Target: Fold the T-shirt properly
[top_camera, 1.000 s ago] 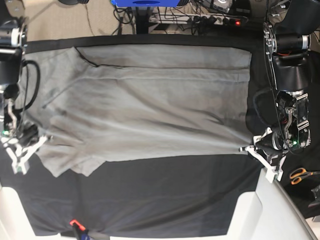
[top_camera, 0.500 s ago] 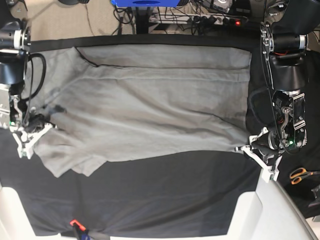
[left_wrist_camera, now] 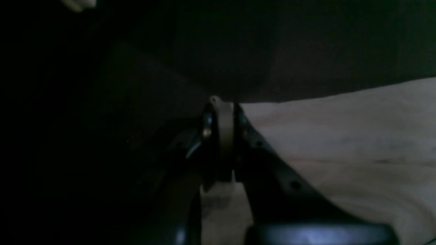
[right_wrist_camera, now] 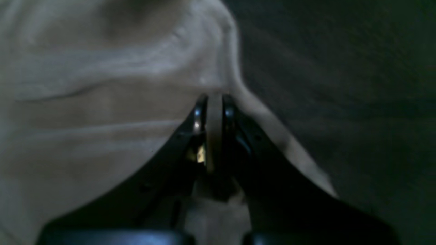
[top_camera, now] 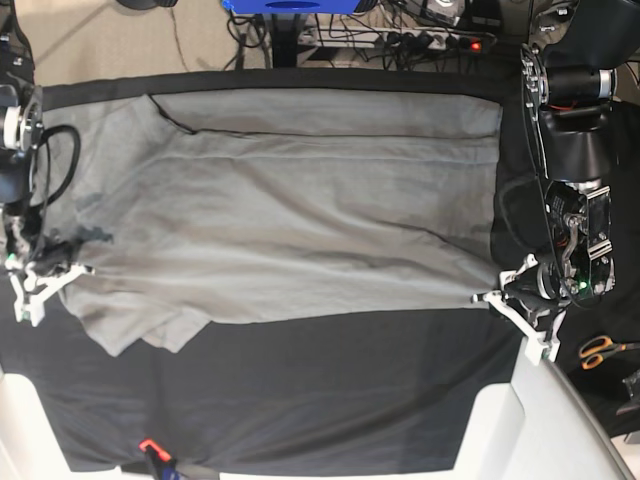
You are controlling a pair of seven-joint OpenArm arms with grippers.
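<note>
T-shirt (top_camera: 300, 215) lies spread across the black table cover (top_camera: 330, 400), mostly flat, with long creases and a rumpled sleeve at near-left. Left gripper (left_wrist_camera: 221, 112) is clamped on a pinch of the hem corner — base view puts it at the shirt's near-right corner. Right gripper (right_wrist_camera: 214, 102) is likewise closed on the cloth edge at the left side, grey fabric sandwiched between the jaws.

Handling read: light, limp cotton, no stiffness — it'll sag between the two grips and drag on the cover. Low breakage risk; the risk is slip from a thin pinch, or picking up one layer only. Best holds are hem corners and seams, both arms moving together, cloth kept taut.
</note>
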